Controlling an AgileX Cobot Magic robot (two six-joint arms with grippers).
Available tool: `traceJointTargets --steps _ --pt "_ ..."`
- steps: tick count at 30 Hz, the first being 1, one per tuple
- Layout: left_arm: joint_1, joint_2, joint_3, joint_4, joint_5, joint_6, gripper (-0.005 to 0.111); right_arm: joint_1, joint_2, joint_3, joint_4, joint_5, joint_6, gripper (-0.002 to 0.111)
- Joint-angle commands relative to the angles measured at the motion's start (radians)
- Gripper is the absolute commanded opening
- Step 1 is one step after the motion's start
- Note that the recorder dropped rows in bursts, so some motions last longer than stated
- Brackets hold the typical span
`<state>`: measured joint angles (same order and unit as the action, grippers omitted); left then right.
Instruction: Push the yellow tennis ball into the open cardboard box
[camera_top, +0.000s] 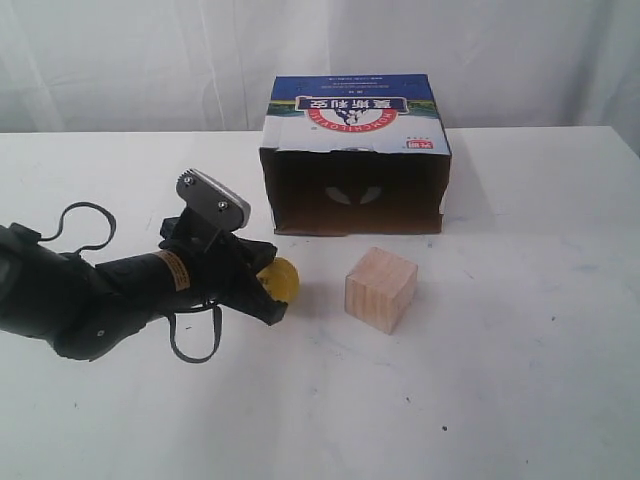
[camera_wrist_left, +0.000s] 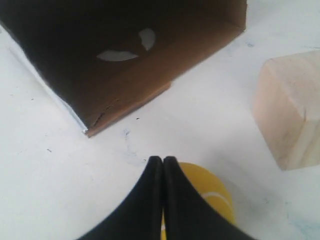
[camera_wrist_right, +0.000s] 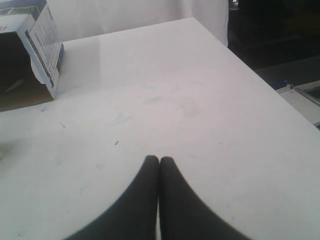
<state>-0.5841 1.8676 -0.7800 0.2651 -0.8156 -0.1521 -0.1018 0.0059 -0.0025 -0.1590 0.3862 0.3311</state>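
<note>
Showing the yellow tennis ball on the tabletop, on the near side of the open cardboard box, before the left end of its mouth, and left of the wooden cube, apart from it. The left fingers are pressed together, empty, and appear to touch the ball's near-left side; the right fingers are also closed on nothing. The ball is judged light, springy and free-rolling; no grasp is needed, and contact is best made at mid-height on the side opposite the box. A small, fuzzy yellow sphere with a pale seam line is seen.
</note>
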Motion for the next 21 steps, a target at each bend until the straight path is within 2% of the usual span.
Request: traceJointTargets --steps 1,6,9,13,15,18,21 --pt "0.027 0.009 0.001 0.01 0.019 0.003 0.0 -0.004 -0.006 0.002 -0.002 -0.012 0.006 0.0" --pt "0.071 0.009 -0.001 0.012 -0.156 0.003 0.0 -0.004 -0.006 0.002 -0.002 -0.01 0.006 0.0" --pt "0.113 -0.012 -0.001 0.012 -0.202 -0.037 0.0 -0.004 -0.006 0.002 -0.002 -0.01 0.006 0.0" --pt "0.157 -0.074 0.014 0.028 -0.093 -0.213 0.0 -0.004 -0.006 0.002 -0.002 -0.01 0.006 0.0" --pt "0.171 -0.11 0.046 0.111 -0.009 -0.274 0.0 -0.004 -0.006 0.002 -0.002 -0.01 0.006 0.0" --pt "0.174 -0.121 0.093 0.228 0.055 -0.3 0.0 -0.004 -0.006 0.002 -0.002 -0.01 0.006 0.0" --pt "0.175 -0.081 0.114 0.236 0.072 -0.249 0.0 -0.004 -0.006 0.002 -0.002 -0.012 0.006 0.0"
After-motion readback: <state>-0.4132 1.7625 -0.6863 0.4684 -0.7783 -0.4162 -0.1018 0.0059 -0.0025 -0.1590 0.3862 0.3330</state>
